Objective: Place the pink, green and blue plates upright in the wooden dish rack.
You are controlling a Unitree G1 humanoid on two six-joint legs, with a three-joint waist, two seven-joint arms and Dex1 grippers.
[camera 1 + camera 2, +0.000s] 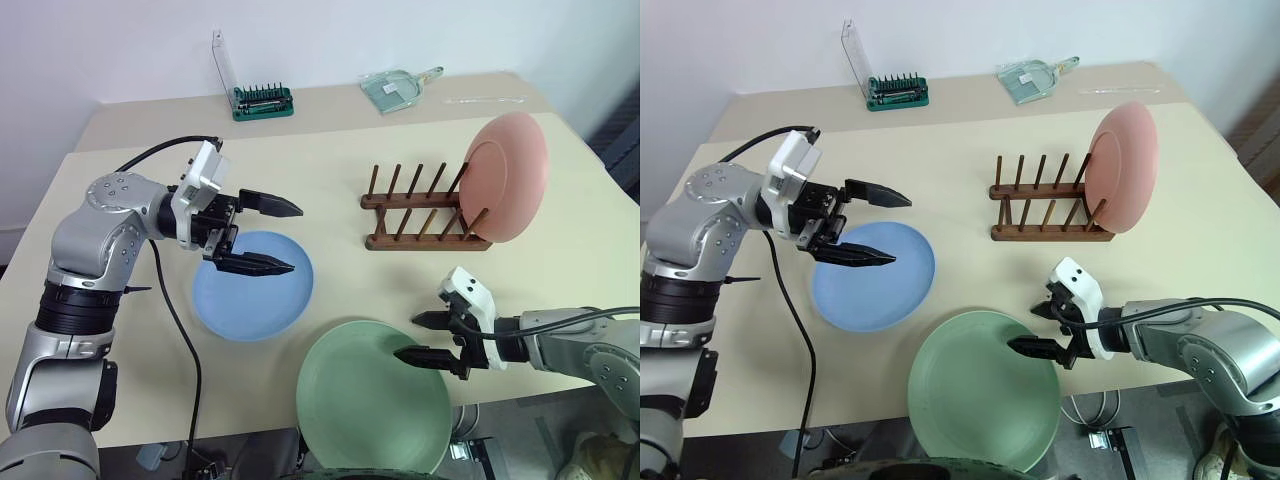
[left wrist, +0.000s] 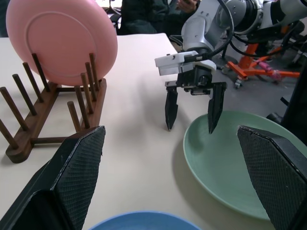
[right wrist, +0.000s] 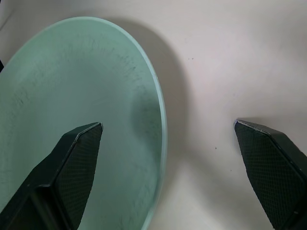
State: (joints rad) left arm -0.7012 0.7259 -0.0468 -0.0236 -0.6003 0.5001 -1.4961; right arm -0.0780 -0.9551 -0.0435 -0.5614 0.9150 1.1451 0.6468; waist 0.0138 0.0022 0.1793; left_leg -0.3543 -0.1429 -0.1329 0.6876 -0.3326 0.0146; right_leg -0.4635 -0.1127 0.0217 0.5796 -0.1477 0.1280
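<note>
Wooden dish rack [image 1: 420,208] on the cream table [image 1: 560,280], loaded with the pink plate [image 1: 508,176] upright between the pegs at its right end — remaining slots vacant. Blue plate [image 1: 253,285] flat on the table left of the rack, green plate [image 1: 372,397] flat at the near edge and overhanging it; left gripper [image 1: 270,237] released, fingers spread above the blue plate, right gripper [image 1: 420,337] likewise released, straddling the green plate's right rim, contact not discernible. At the far edge by the white wall, a green bit holder [image 1: 262,100] with clear lid raised and a clear dustpan-like item [image 1: 398,88] — detail too small to resolve.
</note>
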